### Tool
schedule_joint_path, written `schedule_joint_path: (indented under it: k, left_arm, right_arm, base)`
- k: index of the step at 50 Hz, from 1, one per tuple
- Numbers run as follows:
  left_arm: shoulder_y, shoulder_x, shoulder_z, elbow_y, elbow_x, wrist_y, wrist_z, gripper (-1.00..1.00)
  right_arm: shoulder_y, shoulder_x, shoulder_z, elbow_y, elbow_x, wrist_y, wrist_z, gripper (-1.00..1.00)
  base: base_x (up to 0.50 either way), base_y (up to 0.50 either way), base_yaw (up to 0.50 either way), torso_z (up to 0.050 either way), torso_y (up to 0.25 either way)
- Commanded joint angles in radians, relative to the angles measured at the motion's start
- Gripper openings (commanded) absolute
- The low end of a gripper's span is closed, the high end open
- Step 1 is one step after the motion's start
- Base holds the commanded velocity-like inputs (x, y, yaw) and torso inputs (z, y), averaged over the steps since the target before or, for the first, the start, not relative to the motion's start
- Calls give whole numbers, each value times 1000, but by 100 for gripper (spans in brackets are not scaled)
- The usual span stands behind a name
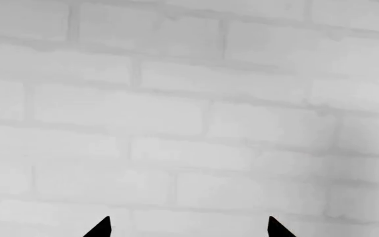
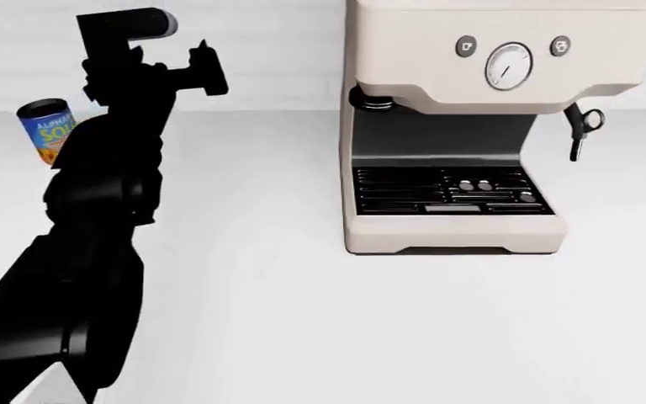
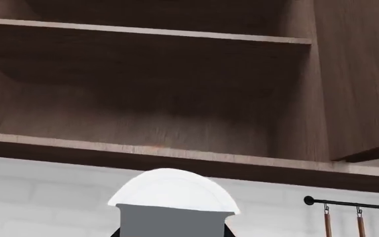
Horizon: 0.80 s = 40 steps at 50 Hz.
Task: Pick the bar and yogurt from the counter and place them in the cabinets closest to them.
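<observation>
White counter filling the head view, pale and bare toward its near edge. Near the left edge, the left arm, all black, rising from the near corner to the left gripper, raised against the white brick wall. Two dark fingertips set well apart in the left wrist view, nothing between them, only brick beyond.

Farther back, toward the counter's right side, a cream coffee machine with a round gauge, two buttons, a black drip grille and a steam wand; top cut off by the frame. At the far left edge against the wall, a blue-labelled soup can, partly hidden behind the arm.

Seen from the right wrist: yogurt, plain white cup with a broad white rim and grey shaded side, pinched in the right gripper, only slivers of black finger showing beside it, lower part cut off. Held up in the air, below and before an open dark wooden cabinet, not yet on its lowest shelf. Beyond, a black rail with hanging handles on the brick. Bar nowhere visible.
</observation>
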Motion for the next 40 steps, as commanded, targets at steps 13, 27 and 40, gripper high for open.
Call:
schedule_joint_path:
  k: [13,27,40]
  left_arm:
    - [-5,11,-91,-24,77,46,63,100]
    - [-3,13,-94,-25,98,47,58,100]
    - [-4,13,-99,-24,102,44,57,100]
  right_arm:
    - [181,52,-133,-2,48,46,55,-100]
    - [198,52,-130,-2,58,42,55,-100]
    - [212,65,-90,-2,73,-26,55,-100]
  base:
    - [501,103,0,0,0]
    - [501,168,0,0,1]
    - [269,0,0,0,0]
